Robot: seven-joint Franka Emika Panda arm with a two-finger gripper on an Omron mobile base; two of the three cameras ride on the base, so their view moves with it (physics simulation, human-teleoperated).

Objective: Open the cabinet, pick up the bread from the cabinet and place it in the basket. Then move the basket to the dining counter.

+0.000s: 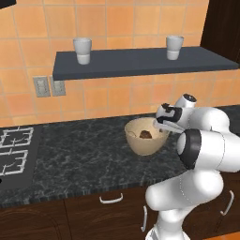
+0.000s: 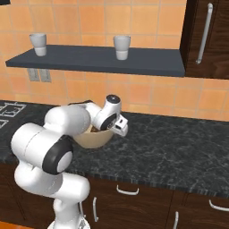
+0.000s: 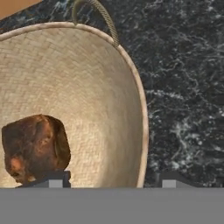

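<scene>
Black speckled worktop (image 1: 84,154) beneath orange tiled wall (image 1: 117,28); basket (image 1: 140,143) stands on it, well back from the front edge, bread (image 3: 35,146) lying inside. Gripper (image 3: 109,179) straddles the basket's rim, fingers apart, one inside, one outside. Bare stone lies right of basket.
</scene>
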